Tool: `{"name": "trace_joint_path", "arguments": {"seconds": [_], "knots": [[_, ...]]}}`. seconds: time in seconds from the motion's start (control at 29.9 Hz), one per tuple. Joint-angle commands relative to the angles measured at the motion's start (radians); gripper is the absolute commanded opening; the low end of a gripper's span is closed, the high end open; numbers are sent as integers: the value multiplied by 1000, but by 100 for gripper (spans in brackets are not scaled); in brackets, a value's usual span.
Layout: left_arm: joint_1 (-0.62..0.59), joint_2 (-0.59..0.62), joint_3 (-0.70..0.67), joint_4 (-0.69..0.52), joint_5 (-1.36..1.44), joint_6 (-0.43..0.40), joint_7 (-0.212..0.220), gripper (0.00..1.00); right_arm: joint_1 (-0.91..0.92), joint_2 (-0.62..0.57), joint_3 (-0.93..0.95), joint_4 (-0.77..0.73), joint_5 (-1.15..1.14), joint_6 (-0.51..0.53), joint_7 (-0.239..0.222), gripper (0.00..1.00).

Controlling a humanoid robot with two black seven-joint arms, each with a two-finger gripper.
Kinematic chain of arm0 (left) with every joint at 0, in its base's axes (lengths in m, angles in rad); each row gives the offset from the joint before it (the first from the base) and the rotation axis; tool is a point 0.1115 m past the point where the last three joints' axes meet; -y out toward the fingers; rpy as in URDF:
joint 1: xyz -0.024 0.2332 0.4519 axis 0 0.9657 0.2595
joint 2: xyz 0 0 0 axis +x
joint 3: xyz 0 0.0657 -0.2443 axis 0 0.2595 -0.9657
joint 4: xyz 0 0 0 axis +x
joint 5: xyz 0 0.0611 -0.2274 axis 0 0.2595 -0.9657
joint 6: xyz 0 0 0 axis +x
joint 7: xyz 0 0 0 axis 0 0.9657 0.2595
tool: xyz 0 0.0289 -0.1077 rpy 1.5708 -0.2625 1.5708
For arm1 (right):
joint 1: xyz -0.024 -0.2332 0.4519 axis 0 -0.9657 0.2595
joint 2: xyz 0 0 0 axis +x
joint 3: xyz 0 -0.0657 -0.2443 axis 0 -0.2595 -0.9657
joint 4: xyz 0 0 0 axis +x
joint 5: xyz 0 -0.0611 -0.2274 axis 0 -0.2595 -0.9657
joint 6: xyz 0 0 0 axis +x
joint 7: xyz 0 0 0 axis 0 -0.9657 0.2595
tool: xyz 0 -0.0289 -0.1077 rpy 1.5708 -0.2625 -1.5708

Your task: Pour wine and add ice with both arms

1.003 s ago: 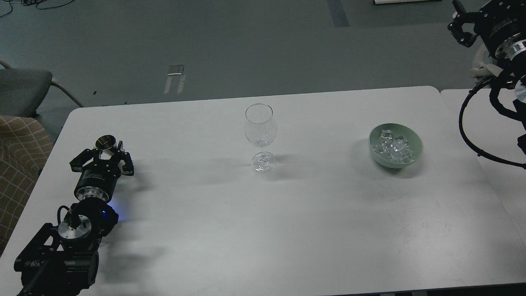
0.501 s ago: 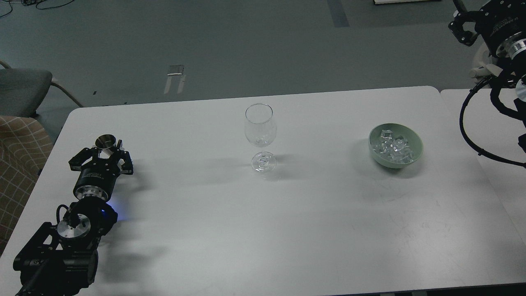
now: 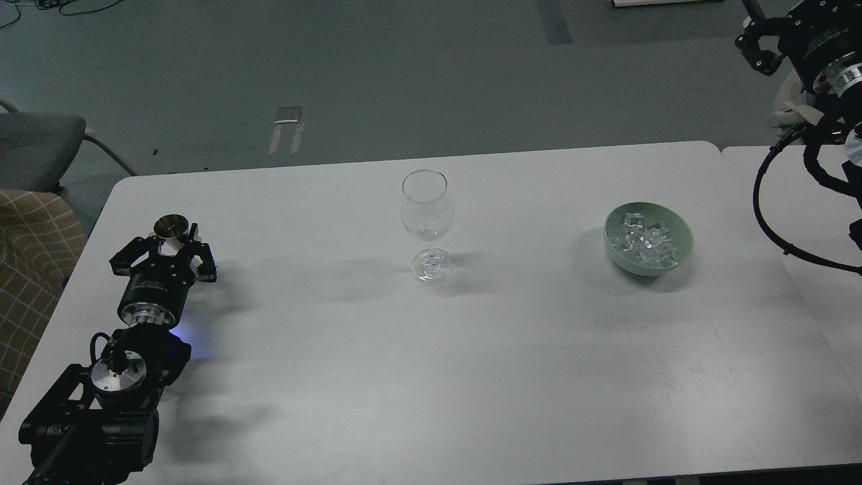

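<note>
Grey flooring fills the upper part of the head view, with a white table (image 3: 377, 377) spreading below it and a second pale table (image 3: 774, 175) butted against its three o'clock edge. At nine o'clock sits a grey chair (image 3: 34, 141) beside a checked cushion (image 3: 27, 269).

Near the table's nine o'clock edge, the left gripper (image 3: 170, 244) lies low with its prongs closed around a small metal cup (image 3: 171, 228), whose open mouth faces up; whether the cup holds any wine cannot be told from here. At the one o'clock corner of the view, well off the table, the right gripper (image 3: 759, 40) hangs high; only one curved prong shows clearly, so its spread cannot be told.

A clear wine glass (image 3: 425, 222) stands upright at the table's centre, towards twelve o'clock, and looks empty. It is well apart from the left gripper, off towards that gripper's three o'clock. A pale green bowl (image 3: 681, 250) rests towards the table's three o'clock side, holding the ice (image 3: 643, 241), a heap of small glossy cubes. The bowl lies well below the right gripper, towards its seven o'clock.
</note>
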Motion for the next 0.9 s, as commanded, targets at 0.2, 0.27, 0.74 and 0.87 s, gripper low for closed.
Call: {"name": "trace_joint_path", "arguments": {"seconds": [0.2, 0.27, 0.74, 0.87], "knots": [[2, -7, -1, -38, 5, -13, -2, 36, -1, 0, 0, 0, 0, 0, 0, 100], [0, -3, -1, -38, 5, -13, -1, 36, -1, 0, 0, 0, 0, 0, 0, 100], [-6, -4, -3, -39, 5, -13, -2, 33, -3, -2, 0, 0, 0, 0, 0, 100], [-6, -4, -5, -44, 5, -13, -6, 30, -3, -2, 0, 0, 0, 0, 0, 100]]}}
